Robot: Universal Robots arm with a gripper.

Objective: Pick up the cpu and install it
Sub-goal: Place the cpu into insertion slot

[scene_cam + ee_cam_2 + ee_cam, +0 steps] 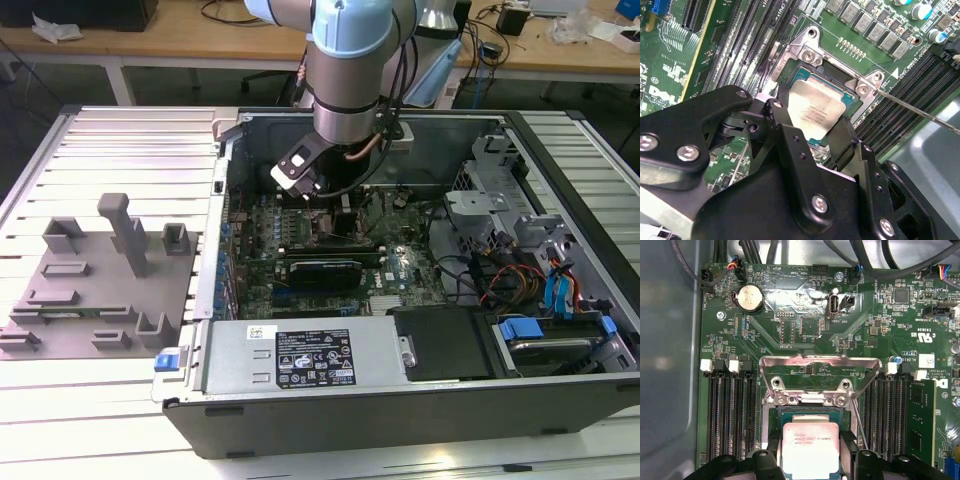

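The cpu (816, 111), a flat square chip with a silvery top, lies level over the open socket (805, 75) on the green motherboard, in or just above its seat. In the first wrist view the cpu (810, 452) sits below the raised metal load plate (820, 362). My gripper (812, 120) straddles the chip, its black fingers (782, 120) pressed against two opposite edges, so it is shut on the cpu. In the exterior view the arm's wrist (345, 120) reaches down into the open computer case.
Memory slots (727, 415) flank the socket on both sides, and a thin lever rod (920, 112) sticks out beside it. The case holds a graphics card (320, 272), a power supply (300, 358) and cables (500, 275). A grey plastic tray (90, 290) lies outside the case.
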